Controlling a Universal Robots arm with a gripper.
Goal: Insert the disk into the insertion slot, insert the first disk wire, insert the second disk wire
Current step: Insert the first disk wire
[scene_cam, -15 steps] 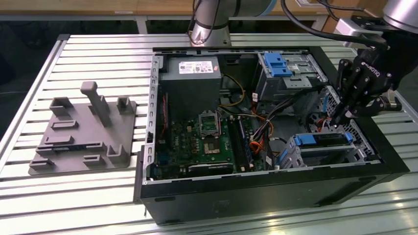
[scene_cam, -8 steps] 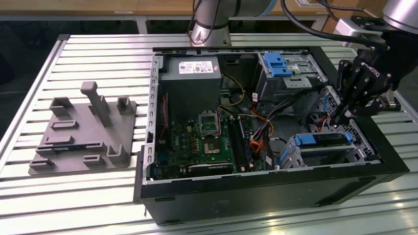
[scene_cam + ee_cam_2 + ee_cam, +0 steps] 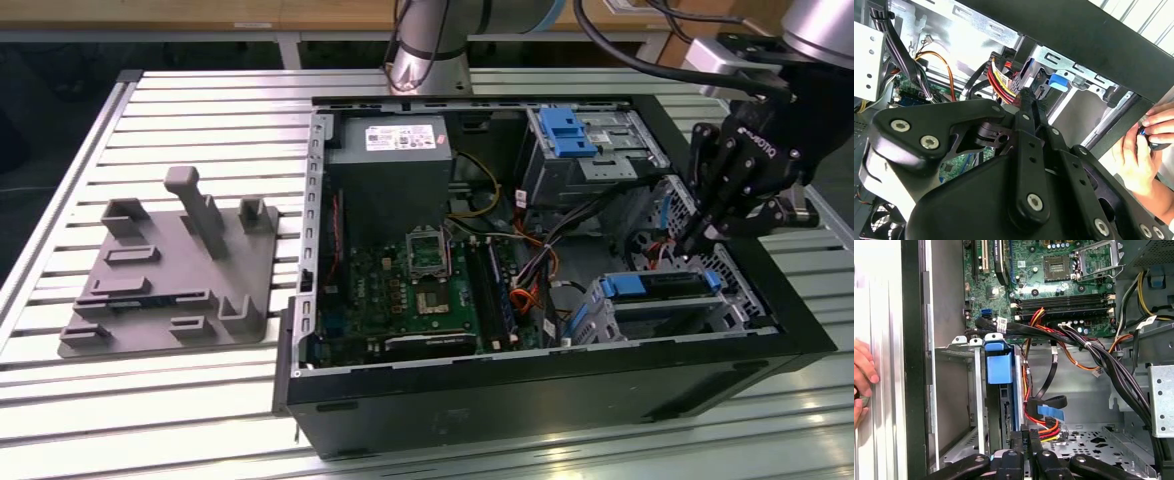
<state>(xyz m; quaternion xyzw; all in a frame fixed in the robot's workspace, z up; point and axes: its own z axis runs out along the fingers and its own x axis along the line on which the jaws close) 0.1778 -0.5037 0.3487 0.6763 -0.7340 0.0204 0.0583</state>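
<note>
The disk [image 3: 657,284], silver with a bright blue carrier, sits inside the insertion slot [image 3: 694,318], a silver cage at the case's near corner on the exterior view's right. In the first wrist view the disk's blue carrier [image 3: 998,365] stands between the walls of the slot [image 3: 972,390]. My gripper [image 3: 687,248] hangs just above the disk's rear end with its fingers pressed together. Its tips [image 3: 1026,432] are beside a red and yellow wire bundle [image 3: 1048,428] and a blue flat cable [image 3: 1050,411]. Whether they pinch a wire is hidden. The second wrist view has the gripper [image 3: 1027,92] next to the bundle [image 3: 1001,77].
The open black computer case [image 3: 534,385] lies on a slatted metal table [image 3: 187,410]. A taller cage with a blue latch [image 3: 566,132] stands to the left of my gripper in the exterior view. A grey fixture plate [image 3: 174,270] lies at the exterior view's left. A person's hand [image 3: 1136,150] rests outside the case wall.
</note>
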